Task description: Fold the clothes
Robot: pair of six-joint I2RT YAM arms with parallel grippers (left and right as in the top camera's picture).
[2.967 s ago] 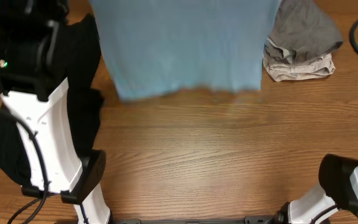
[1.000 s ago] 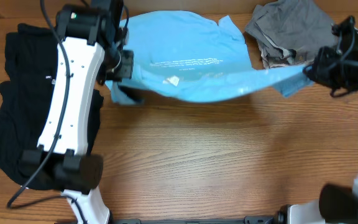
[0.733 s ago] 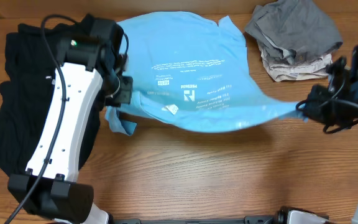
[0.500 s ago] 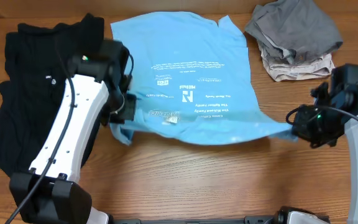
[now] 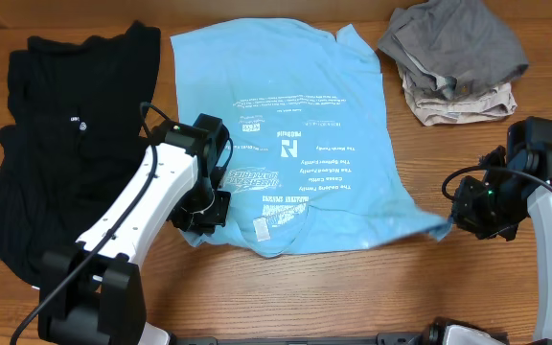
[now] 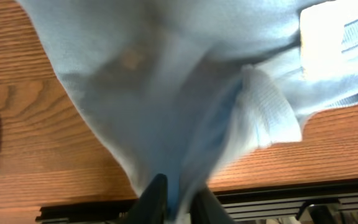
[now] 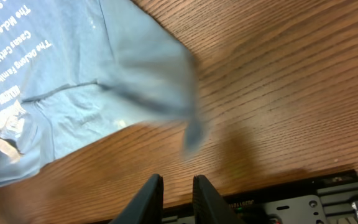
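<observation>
Overhead alone: black shirt (image 5: 56,125), grey pile (image 5: 453,43).

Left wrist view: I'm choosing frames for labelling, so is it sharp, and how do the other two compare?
Left wrist: soft, the blue T-shirt too close to focus, shadowed in its folds. Right wrist: the table grain crisp, the shirt's loose corner smeared. Overhead: evenly lit, white lettering fairly sharp.

— What's underneath it all?
— A brown wooden table with grain running left to right (image 5: 305,287); it fills the overhead view.
— Anything at its edges?
— A black metal rail (image 5: 305,339) runs along the near edge.
— And the light?
— Even, with soft shadows on the wood.
</observation>
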